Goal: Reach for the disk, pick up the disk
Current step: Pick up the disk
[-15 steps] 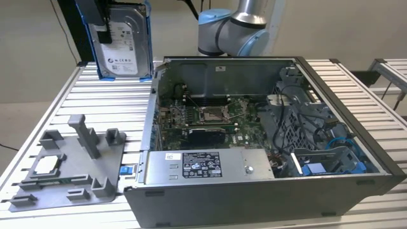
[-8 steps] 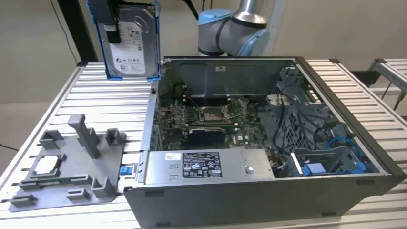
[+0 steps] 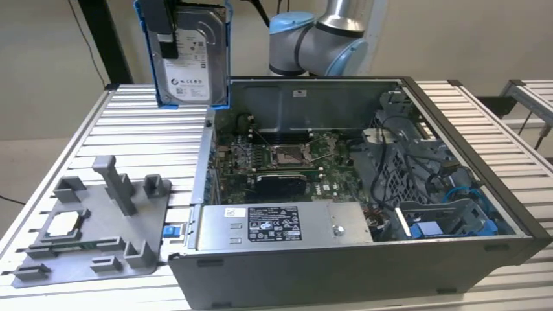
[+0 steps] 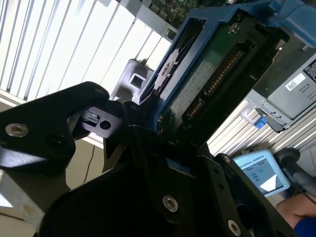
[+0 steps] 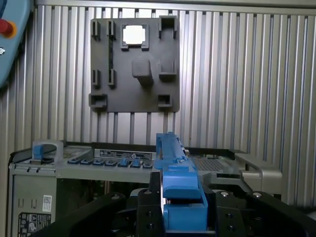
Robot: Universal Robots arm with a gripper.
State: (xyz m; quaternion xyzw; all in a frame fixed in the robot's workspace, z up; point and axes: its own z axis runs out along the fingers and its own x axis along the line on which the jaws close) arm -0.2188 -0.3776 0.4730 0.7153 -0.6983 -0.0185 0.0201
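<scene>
Already the disk [image 3: 194, 61] is up in the air, hanging upright well above the slatted table [image 3: 129, 129] and the open computer case [image 3: 346, 272]. In the first wrist view the claw [image 5: 180, 197] is closed narrow on the disk's blue frame, one finger on each side. I judge the reach finished and the pick-up as good as done. Any further move calls for a firm, steady hold, since the disk is gripped only at one end.
</scene>
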